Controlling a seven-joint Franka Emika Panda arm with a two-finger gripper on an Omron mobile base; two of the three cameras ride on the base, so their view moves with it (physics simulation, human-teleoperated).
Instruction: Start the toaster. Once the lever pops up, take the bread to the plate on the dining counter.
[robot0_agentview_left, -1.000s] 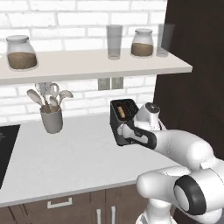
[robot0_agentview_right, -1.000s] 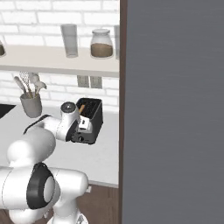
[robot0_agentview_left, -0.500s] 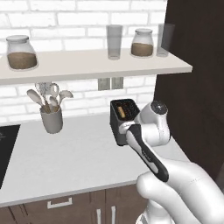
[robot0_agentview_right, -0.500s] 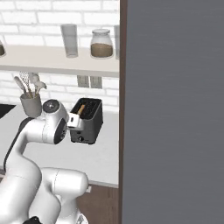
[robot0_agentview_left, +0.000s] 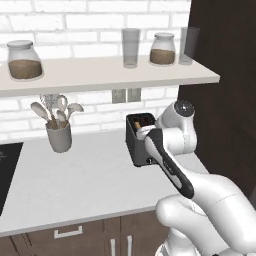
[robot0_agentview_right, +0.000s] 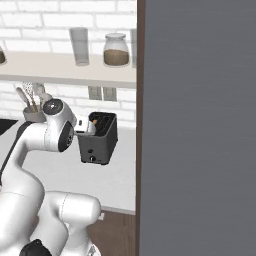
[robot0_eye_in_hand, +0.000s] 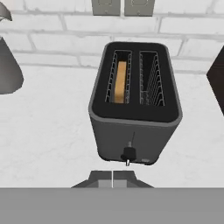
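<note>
The toaster (robot0_eye_in_hand: 134, 105) stands upright on the pale surface (robot0_agentview_left: 80, 185) just before the white brick wall (robot0_eye_in_hand: 65, 41), below a double wall socket (robot0_agentview_left: 126, 95), with the bread (robot0_eye_in_hand: 120, 82) sunk in the left slot as the hand view shows it, and the other slot bare. Its small round knob (robot0_eye_in_hand: 128, 154) sits low on the front face, below the gripper (robot0_eye_in_hand: 113, 178), whose fingers are clenched together on nothing, close in front of the toaster but apart from it. To the toaster's left on the same surface is a grey utensil cup (robot0_agentview_left: 59, 137), and above hangs a shelf (robot0_agentview_left: 100, 72) carrying jars and glasses.

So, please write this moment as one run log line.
gripper: shut, holds nothing, in front of toaster | bread: in left slot | lever: low on front
</note>
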